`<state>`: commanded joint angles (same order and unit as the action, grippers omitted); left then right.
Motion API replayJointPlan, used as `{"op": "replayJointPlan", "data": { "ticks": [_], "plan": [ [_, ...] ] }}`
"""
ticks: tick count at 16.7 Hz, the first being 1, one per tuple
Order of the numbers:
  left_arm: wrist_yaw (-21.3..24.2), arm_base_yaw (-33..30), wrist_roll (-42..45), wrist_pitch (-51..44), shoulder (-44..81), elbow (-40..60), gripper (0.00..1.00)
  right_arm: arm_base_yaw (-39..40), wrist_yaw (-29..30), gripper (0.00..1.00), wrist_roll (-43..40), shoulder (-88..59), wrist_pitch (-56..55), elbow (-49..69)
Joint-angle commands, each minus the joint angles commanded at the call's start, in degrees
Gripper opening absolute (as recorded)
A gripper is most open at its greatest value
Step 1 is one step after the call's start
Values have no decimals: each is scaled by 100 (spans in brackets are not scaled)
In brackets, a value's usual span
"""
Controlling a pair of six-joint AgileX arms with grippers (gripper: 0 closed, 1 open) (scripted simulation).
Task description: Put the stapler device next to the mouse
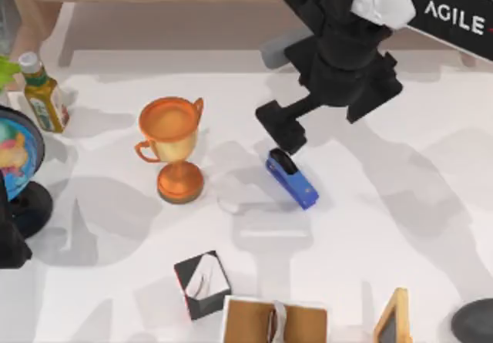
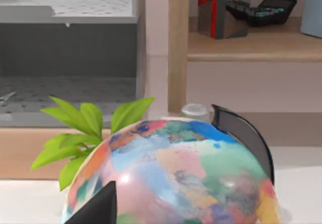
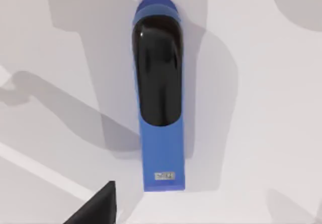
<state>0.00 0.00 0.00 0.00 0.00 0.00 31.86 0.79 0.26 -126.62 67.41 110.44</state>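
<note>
The slim blue stapler device point(image 1: 292, 179) with its glossy black rear top lies flat mid-tabletop point(image 1: 385, 227), just right of the orange trophy point(image 1: 174, 149), directly beneath the right gripper point(image 1: 286, 133), whose spread I cannot tell.

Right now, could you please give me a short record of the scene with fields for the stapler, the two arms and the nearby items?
stapler device: blue stapler lying flat on the white table, mid-table
right arm: right tool just above the stapler's black end, not holding it
left arm: at the table's left edge by the globe
nearby: orange trophy left of the stapler; bottle far left
mouse: cannot tell
</note>
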Motion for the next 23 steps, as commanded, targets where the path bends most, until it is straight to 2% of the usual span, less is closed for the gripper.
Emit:
{"op": "replayJointPlan", "data": {
  "ticks": [3, 6, 12, 18, 22, 23],
  "plan": [
    [0, 0, 0, 0, 0, 0, 100, 226, -41, 100, 4, -836, 415, 776],
    [0, 0, 0, 0, 0, 0, 100, 314, -58, 100, 4, -1145, 570, 1075],
    [0, 0, 0, 0, 0, 0, 100, 288, -57, 100, -6, -1142, 538, 1040],
    [0, 0, 0, 0, 0, 0, 100, 313, -56, 100, 5, -1327, -352, 347],
    [0, 0, 0, 0, 0, 0, 100, 319, -56, 100, 11, -1348, -413, 294],
    [0, 0, 0, 0, 0, 0, 100, 319, -56, 92, 11, -1348, -413, 294]
  ]
}}
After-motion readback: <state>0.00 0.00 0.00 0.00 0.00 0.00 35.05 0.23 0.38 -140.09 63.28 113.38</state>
